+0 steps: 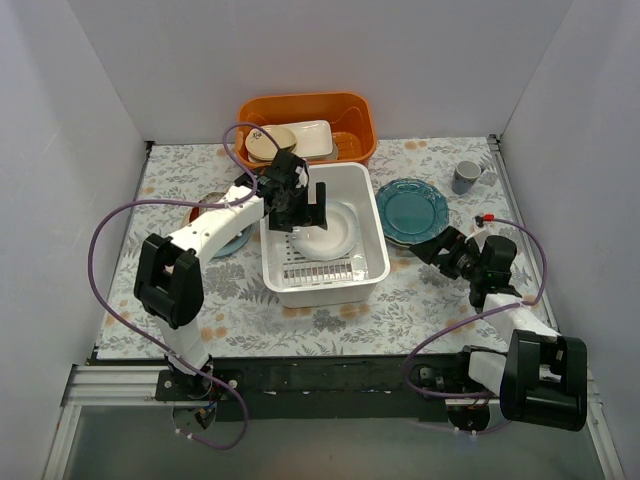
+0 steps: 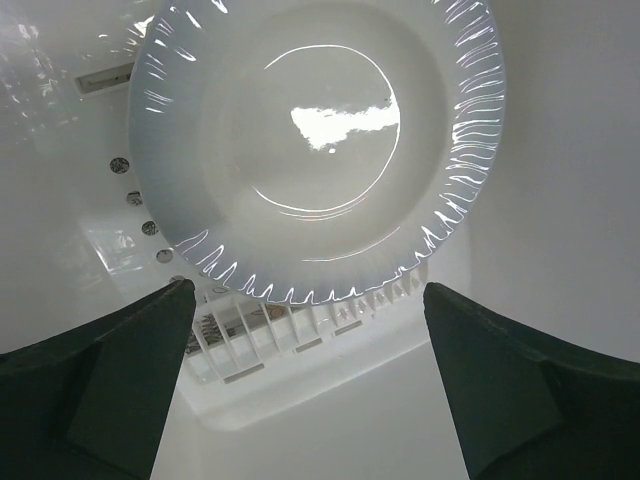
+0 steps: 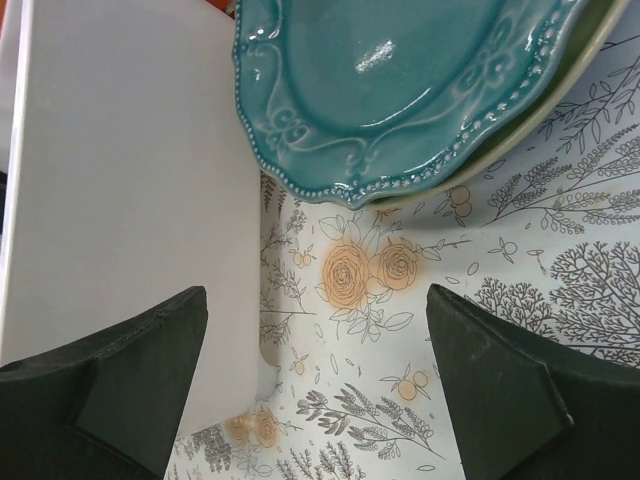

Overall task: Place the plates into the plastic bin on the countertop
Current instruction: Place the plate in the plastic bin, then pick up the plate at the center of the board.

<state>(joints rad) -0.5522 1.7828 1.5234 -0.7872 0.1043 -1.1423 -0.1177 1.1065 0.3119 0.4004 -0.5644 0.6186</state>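
A pale plate with a ribbed rim [image 2: 315,150] lies inside the plastic bin [image 1: 325,290], near its middle. My left gripper [image 1: 302,212] hovers above it, jaws wide apart, holding nothing. The scalloped teal plate [image 1: 412,208] rests on another plate on the countertop [image 3: 560,290], just beside the bin. My right gripper [image 1: 435,247] is near it, jaws apart, empty.

Top view overlooks the whole countertop [image 1: 270,318]; wrist views look down closely into and beside the plastic bin [image 1: 325,292].
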